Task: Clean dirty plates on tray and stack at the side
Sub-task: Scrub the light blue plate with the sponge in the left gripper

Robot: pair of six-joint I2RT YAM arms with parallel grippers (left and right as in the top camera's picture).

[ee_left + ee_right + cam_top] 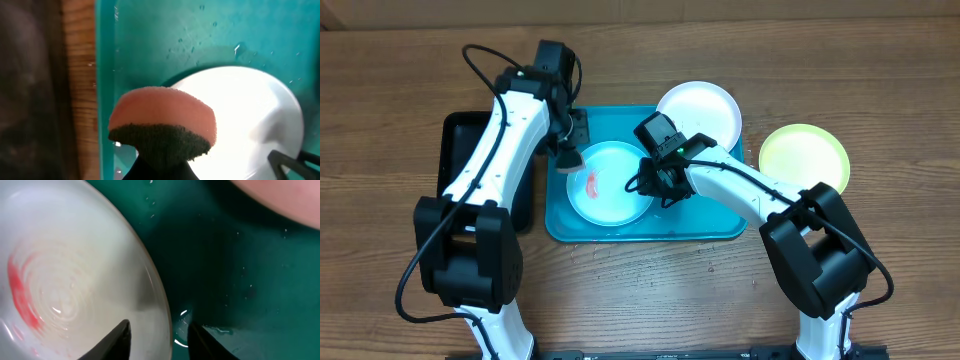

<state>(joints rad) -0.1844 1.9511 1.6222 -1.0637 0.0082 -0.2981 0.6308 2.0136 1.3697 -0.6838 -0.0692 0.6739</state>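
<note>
The pale blue-mint plate lies in the teal tray with a red smear on its left part. My left gripper is shut on an orange sponge with a dark scrub side, held at the plate's upper left rim. My right gripper is open, its fingers astride the plate's right rim. The white plate rests over the tray's far right rim. The yellow-green plate lies on the table to the right of the tray.
A narrow black tray lies on the table left of the teal tray, under my left arm. Water drops lie on the teal tray floor. A blurred pale pink shape shows at the top right of the right wrist view.
</note>
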